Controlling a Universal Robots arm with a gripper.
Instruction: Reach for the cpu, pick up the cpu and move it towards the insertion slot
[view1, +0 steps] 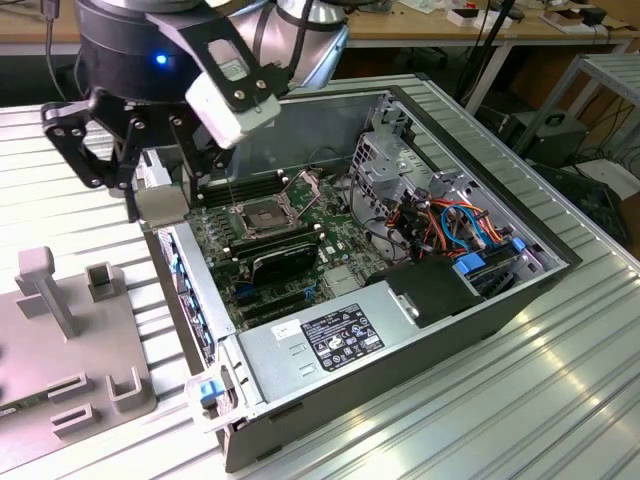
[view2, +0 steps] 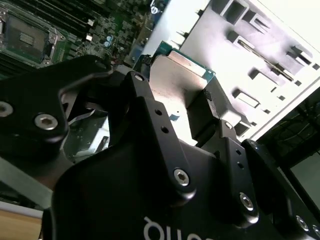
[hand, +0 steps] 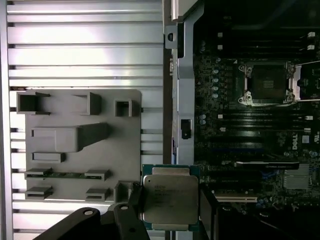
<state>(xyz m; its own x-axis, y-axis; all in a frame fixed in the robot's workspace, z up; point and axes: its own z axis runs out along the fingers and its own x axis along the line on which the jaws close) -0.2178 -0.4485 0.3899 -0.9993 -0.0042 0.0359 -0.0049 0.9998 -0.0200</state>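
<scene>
1. Gripper (view1: 160, 195) hangs over the exterior view's left edge of the open PC case (view1: 545, 285), above the case wall, next to the grey fixture plate (view1: 70, 340).
2. Claw is clenched on the cpu (hand: 170, 200): in the first wrist view the chip sits flat between the two black fingers (hand: 134, 202), silver lid facing the cam, green rim showing around it.
3. Second wrist view shows the same grip from the other side: cpu (view2: 177, 82) pinched at its edges, pads touching both sides.
4. In the exterior view the cpu (view1: 160, 203) is a pale square at the fingertips, lifted off the plate, not touching anything but the fingers.
5. Slot (view1: 262, 218) is on the motherboard (view1: 340, 250) inside the case, metal frame w/ dark centre, bracket (view1: 305, 185) hinged up and open.
6. Slot (hand: 266, 84) in the first wrist view lies well apart from the held chip, w/ part of the board between them; slot (view2: 27, 37) also shows in the second wrist view.
7. Cpu is not over the slot; it sits beside the case edge, between plate and board.
8. Plate (hand: 75, 145) carries several empty holders; it rests on the ribbed alu table (view1: 520, 400).
</scene>
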